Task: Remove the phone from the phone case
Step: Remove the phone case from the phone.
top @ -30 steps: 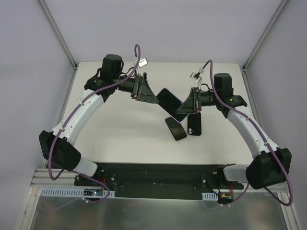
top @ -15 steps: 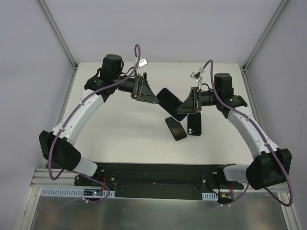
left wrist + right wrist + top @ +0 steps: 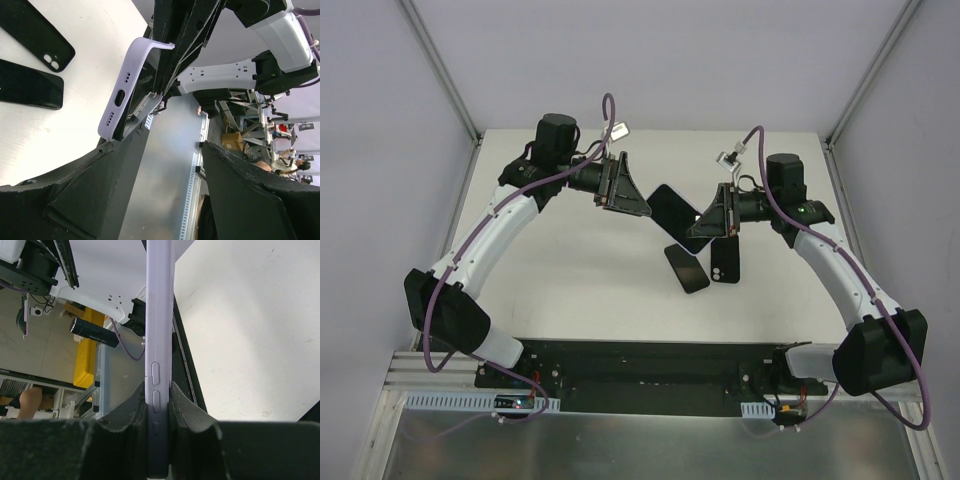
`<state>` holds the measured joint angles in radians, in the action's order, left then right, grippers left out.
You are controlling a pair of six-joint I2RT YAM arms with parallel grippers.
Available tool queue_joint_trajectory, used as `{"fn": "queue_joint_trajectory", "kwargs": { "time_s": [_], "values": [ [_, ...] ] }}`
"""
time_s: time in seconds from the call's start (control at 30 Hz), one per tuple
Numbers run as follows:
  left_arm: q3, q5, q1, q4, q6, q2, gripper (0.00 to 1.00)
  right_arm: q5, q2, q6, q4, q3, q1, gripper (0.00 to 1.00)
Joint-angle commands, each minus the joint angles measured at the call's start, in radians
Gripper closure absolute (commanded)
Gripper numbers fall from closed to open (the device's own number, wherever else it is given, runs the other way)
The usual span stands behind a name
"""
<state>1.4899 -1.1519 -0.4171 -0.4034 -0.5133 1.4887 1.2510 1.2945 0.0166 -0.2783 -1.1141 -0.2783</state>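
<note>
A lilac phone case (image 3: pixel 653 193) with the dark phone (image 3: pixel 672 210) in it hangs tilted above the table's middle. My right gripper (image 3: pixel 712 224) is shut on its right end. In the right wrist view the case's button edge (image 3: pixel 159 390) is pinched between my right gripper's (image 3: pixel 159 396) pads. My left gripper (image 3: pixel 626 196) stands open at the case's left end. In the left wrist view the case's port end (image 3: pixel 125 87) lies just past the left finger (image 3: pixel 90 175), and my left gripper (image 3: pixel 157 150) has nothing between its jaws. The case's top corner (image 3: pixel 157 45) looks lifted off the phone's grey edge (image 3: pixel 142 106).
A black phone (image 3: pixel 686 268) and a black case (image 3: pixel 725 260) with camera holes lie flat on the white table (image 3: pixel 570 270) just under the right gripper. They also show in the left wrist view, the black case (image 3: pixel 35 30) above the black phone (image 3: pixel 30 85).
The left arm has shifted very slightly. The right arm and the held case have not moved.
</note>
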Motion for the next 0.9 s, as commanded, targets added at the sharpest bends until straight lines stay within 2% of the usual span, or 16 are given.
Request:
{"fn": "queue_joint_trajectory", "kwargs": {
  "time_s": [0.0, 0.87],
  "values": [
    [0.043, -0.022, 0.011, 0.028, 0.010, 0.007, 0.28, 0.074, -0.052, 0.025, 0.082, 0.000, 0.004, 1.00],
    [0.047, -0.034, 0.011, 0.041, -0.001, -0.013, 0.28, 0.056, -0.046, 0.008, 0.074, 0.013, 0.004, 1.00]
  ]
}}
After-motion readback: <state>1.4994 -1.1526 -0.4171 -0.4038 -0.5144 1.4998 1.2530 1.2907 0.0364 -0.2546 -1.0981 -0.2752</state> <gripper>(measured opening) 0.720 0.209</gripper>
